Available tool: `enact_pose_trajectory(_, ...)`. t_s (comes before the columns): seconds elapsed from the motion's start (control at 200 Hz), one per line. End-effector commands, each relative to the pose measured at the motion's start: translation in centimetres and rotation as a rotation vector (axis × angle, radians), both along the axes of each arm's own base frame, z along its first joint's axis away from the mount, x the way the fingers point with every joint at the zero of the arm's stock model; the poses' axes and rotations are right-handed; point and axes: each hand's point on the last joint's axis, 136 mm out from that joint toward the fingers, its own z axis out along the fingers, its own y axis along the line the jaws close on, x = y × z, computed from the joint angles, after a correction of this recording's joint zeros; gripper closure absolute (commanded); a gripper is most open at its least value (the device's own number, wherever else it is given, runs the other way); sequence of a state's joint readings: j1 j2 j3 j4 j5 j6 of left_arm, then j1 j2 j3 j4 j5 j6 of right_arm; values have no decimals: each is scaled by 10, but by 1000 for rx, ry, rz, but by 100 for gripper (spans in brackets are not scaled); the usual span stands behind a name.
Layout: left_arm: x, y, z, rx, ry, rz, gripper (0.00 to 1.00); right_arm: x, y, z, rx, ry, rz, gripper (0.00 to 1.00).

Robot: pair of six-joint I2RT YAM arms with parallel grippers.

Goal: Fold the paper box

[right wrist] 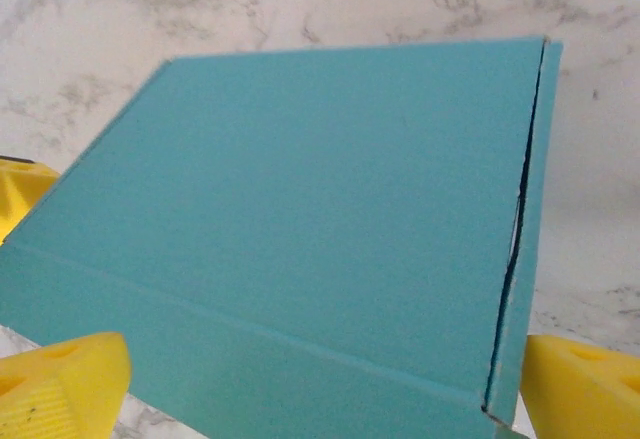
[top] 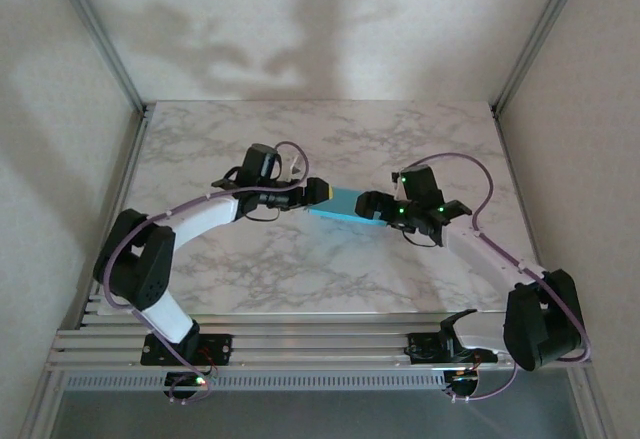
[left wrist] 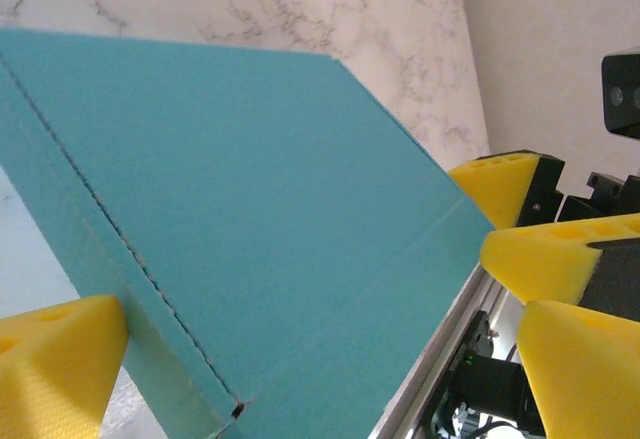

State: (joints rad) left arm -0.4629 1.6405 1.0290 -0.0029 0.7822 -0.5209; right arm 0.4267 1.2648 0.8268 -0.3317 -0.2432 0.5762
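Starting on your left, the left gripper (top: 308, 195) reaches in toward the middle of the marble table (top: 200, 139) with its jaws spread wide. In its wrist view one of the yellow pads (left wrist: 55, 364) sits against the near side of the paper box (top: 340, 203), while the other stands clear of the far edge, so read it as straddling, not clamping. The box lies mid-table directly ahead of that gripper, turquoise face outward and already closed into a shallow rectangular shape. Its long axis runs across the table along the line that joins your two tools, dipping slightly toward the near edge on the right. Neither arm is nearer, since each faces one short end. Whether the box rests flat or is tipped up a little, you cannot tell from above. On the right, the right gripper (top: 368, 205) meets the opposite end, also wide open. Its pads (right wrist: 60, 384) bracket one of the box's near corners, and whether they press on the card cannot be made out. In that view a dark seam (right wrist: 520, 229) gapes along one side panel, so the fold looks nearly done, and closing that gap is probably what remains.
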Motion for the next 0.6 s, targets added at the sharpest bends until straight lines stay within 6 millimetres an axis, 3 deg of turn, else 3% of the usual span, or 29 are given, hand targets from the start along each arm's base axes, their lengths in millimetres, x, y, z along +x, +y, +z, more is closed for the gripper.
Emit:
enact_pose_trajectory(0.0,-1,-4,31,-42,-32,-14,1,4,1,26,19,-33,3,1)
enact_pose_trajectory(0.275,3,0,34,-26,-13,18,1,11,-1,45,49,-35,-26,1)
enact_pose_trajectory(0.596,11,0,20,-13,21,49,1,13,3,32,54,9,-16,1)
